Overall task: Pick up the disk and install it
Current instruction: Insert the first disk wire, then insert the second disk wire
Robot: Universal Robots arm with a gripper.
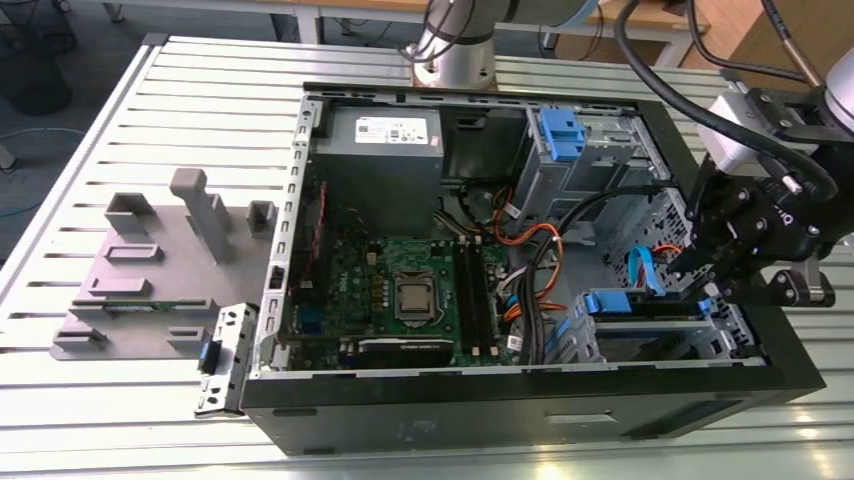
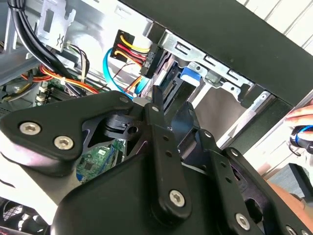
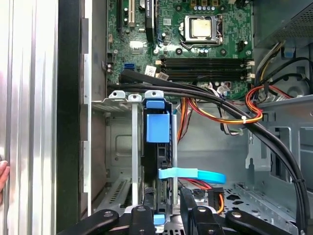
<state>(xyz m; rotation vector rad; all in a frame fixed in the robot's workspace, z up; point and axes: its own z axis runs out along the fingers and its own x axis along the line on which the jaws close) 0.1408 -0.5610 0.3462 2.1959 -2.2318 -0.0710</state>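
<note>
Slatted metal table (image 1: 160, 90) carries an open black computer case (image 1: 534, 390), filling centre and right of the exterior view; bare floor and other tables along the top edge. Grey fixture block (image 1: 147, 270) sits left of the case. Inside: grey power supply (image 1: 380, 150) at upper left, green motherboard (image 1: 400, 290) at centre, black cables (image 1: 587, 210) crossing toward the right. The disk (image 3: 157, 128) stands on edge in the metal drive cage (image 3: 117, 147), blue tab at centre of the first wrist view. The gripper (image 1: 701, 275) hangs at the case's right side, just above the cage; cannot tell whether its fingers are spread or closed. A light-blue cable (image 3: 190, 174) crosses in front of the slot. A person's fingers (image 2: 303, 117) at the second wrist view's right edge.
</note>
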